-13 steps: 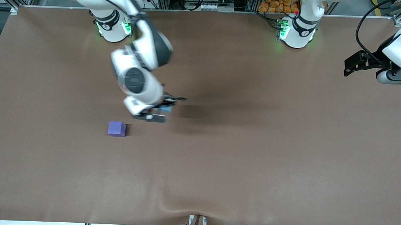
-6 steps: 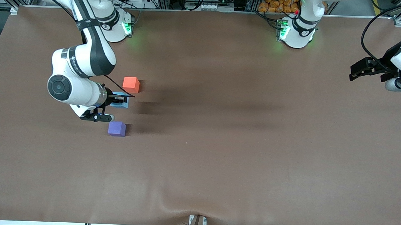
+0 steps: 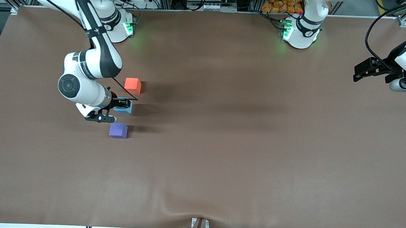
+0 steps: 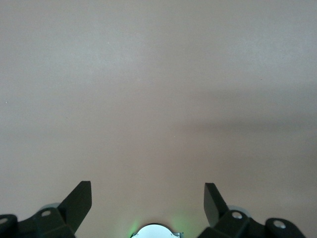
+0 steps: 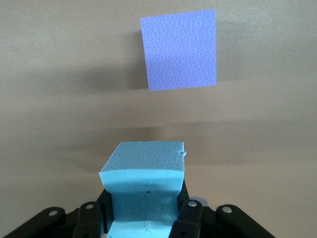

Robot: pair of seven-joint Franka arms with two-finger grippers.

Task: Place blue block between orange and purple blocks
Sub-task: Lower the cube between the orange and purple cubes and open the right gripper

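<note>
My right gripper is shut on the light blue block, holding it over the gap between the orange block and the purple block. In the right wrist view the blue block sits squeezed between the fingers, with the purple block on the table ahead of it. The orange block does not show there. My left gripper is open and empty, waiting over the left arm's end of the table; its fingers show bare brown cloth and part of a white arm base.
The brown cloth table has a ripple at its near edge. A clamp sits at the middle of that edge. The arm bases stand along the farthest edge.
My right arm swung toward the right arm's end of the table with the blue block, uncovering the orange block, then settled lower between the two blocks. The left gripper shifted slightly outward.
</note>
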